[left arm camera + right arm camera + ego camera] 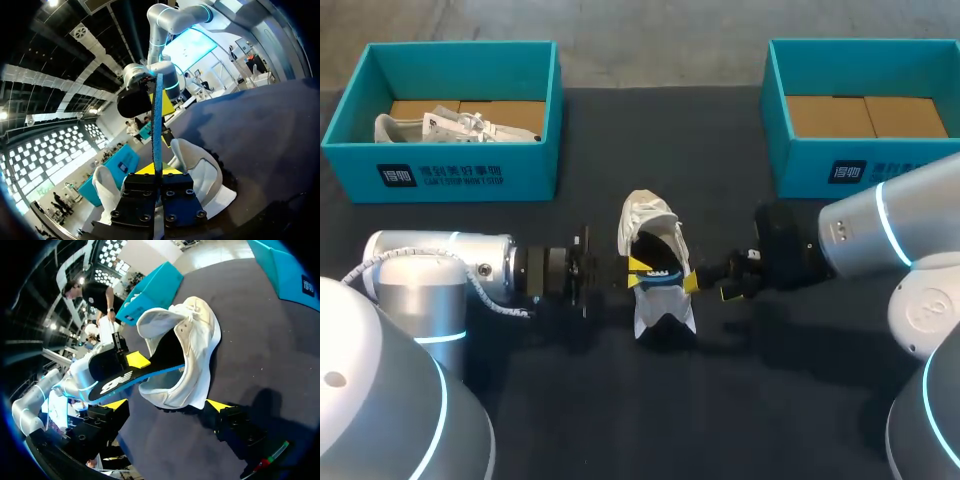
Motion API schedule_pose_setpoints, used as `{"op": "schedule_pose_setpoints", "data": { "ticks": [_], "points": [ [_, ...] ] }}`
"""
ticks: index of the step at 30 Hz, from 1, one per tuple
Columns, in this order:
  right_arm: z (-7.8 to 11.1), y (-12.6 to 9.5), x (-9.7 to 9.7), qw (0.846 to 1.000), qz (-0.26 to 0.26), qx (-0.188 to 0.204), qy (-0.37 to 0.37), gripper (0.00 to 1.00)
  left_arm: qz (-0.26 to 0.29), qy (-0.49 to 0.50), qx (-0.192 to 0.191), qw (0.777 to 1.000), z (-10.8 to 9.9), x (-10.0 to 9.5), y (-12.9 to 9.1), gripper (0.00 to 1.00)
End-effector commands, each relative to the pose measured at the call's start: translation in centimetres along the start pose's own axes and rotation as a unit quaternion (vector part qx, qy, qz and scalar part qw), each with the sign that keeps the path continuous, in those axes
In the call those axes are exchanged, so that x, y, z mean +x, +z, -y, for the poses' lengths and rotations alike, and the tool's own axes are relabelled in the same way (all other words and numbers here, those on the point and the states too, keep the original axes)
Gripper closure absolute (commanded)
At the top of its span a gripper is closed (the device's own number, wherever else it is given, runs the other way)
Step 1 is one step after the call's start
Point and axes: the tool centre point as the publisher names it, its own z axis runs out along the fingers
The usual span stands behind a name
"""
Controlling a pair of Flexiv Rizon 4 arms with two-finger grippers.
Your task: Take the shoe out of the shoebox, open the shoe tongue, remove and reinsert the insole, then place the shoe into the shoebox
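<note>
The left gripper [159, 170] was clamped on a thin black foam insole with a blue edge [120, 380], its yellow tips pressed together on the near end. The insole ran straight ahead of it, edge-on, and slanted into the mouth of a white fabric sneaker [650, 225], part in and part out.

The sneaker sat on the black cloth-covered desk [620, 140] directly between the two grippers, blocking the line from one to the other. Its tongue was folded back, away from the opening.

The right gripper [167, 405] faced it from the other side with its fingers spread wide. The sneaker's sole end lay between them, and one finger stood visibly clear of the sneaker.

Beyond the left gripper, well apart from it, stood a teal cardboard shoebox [460, 180] with a second white sneaker [450, 125] lying inside on its brown floor. Beyond the right gripper stood a matching teal cardboard box [860, 170], its brown floor showing. Both boxes were well clear of the sneaker.
</note>
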Motion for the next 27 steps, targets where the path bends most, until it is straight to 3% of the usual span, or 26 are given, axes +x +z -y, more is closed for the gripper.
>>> {"op": "schedule_pose_setpoints", "data": {
  "ticks": [1,10,11,12,17,25,27],
  "points": [
    [0.1,0.0,0.2,1.000,0.003,0.000,0.000,0.00,-0.005,-0.001,-0.001,1.000,-0.7,-0.4,0.4,1.00],
    [0.1,0.0,0.2,1.000,0.003,0.000,0.000,0.00,-0.020,-0.004,-0.019,1.000,-2.3,-0.3,0.4,1.00],
    [0.1,0.0,0.2,1.000,0.003,0.000,0.000,0.00,-0.012,-0.003,-0.020,1.000,-1.8,-0.4,0.1,0.89],
    [0.1,0.0,0.2,1.000,0.003,0.000,0.000,0.00,-0.009,-0.004,-0.018,1.000,-1.4,-0.4,0.0,0.67],
    [0.1,0.0,0.2,1.000,0.003,0.000,0.000,0.00,0.000,0.006,-0.004,1.000,0.5,-0.5,-0.3,0.60],
    [0.1,0.0,0.2,1.000,0.003,0.000,0.000,0.00,0.001,0.012,0.013,1.000,2.4,-0.4,-0.1,0.63],
    [0.1,0.0,0.2,1.000,0.003,0.000,0.000,0.00,-0.003,0.012,0.017,1.000,2.6,-0.3,0.1,0.74]
  ]
}}
